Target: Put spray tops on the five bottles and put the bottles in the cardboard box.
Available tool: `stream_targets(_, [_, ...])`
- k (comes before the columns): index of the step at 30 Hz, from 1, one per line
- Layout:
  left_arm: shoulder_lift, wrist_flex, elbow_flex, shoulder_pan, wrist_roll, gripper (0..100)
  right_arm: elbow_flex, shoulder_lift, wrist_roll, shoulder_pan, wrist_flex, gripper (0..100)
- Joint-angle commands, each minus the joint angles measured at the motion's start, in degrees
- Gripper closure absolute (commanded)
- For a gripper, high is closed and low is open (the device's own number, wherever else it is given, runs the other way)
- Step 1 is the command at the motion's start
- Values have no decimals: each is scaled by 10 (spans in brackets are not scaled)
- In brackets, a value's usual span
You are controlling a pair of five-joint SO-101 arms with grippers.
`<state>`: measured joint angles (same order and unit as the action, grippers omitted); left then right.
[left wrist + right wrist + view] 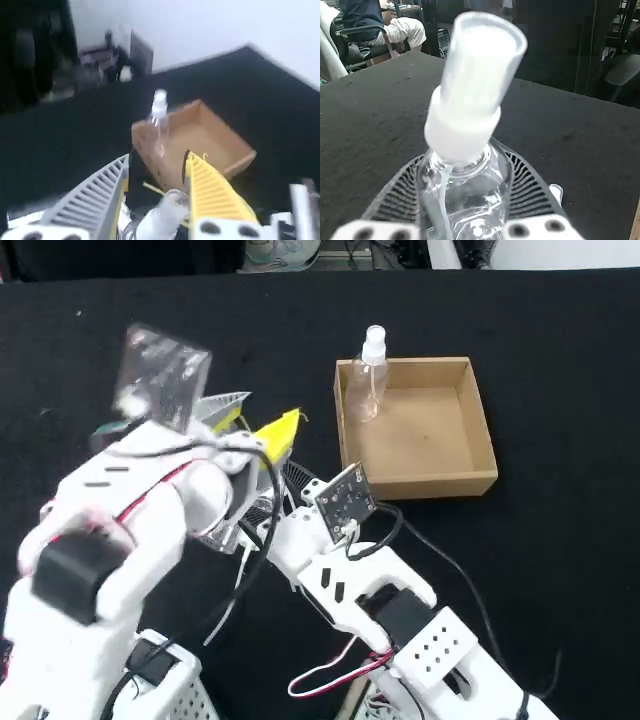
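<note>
Right claw (465,192) was pinching the held bottle (465,210) by its shoulders, one ribbed black finger on each side, with the dip tube visible inside the clear body. The spray top (475,85) sat on the neck but leaned off the bottle's axis, so it was judged not fully seated. Left claw (157,162) was spread, grey finger on one side and yellow finger on the other, with the same top low between them; whether either finger touched it could not be told. The cardboard box (420,483) stood open just beyond the two claws. One capped bottle (368,380) stood upright in its far left corner, and the rest of its floor was bare. Risks from here: a top left tilted could bind on the thread or drop off when the bottle is carried. A press from the left claw applied off-axis could twist the smooth bottle in the right claw's grip. Lowering the bottle into the same corner could knock over the capped one, as it is tall, light and narrow at the base. The counter (560,390) was covered in matte black cloth, flat and slightly speckled, on which clear plastic is hard to see. A crumpled clear plastic piece (160,370) sat on the left arm, and what it was could not be told. A white wall (210,25) rose behind the counter, and dark furniture stood past its far edge.
</note>
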<state>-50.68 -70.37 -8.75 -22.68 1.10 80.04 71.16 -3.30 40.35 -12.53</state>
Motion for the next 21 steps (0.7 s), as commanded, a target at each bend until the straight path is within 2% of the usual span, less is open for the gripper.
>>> stream_targets(1, [27, 8, 9, 11, -4, 823, -5, 13, -4, 5, 18, 987])
stream_targets(3, [27, -17, 13, 20, -4, 823, -5, 13, -4, 5, 18, 987])
stream_targets(9, [26, -85, 37, 102, -4, 823, -5, 13, -4, 5, 18, 987])
stream_targets(13, [14, -123, 45, 127, -20, 823, -5, 13, -4, 5, 18, 987])
stream_targets(18, [-25, -121, 51, 157, -45, 823, -5, 13, -4, 5, 18, 987])
stream_targets(21, [-45, -109, 63, 148, -42, 823, -5, 13, -4, 5, 18, 987])
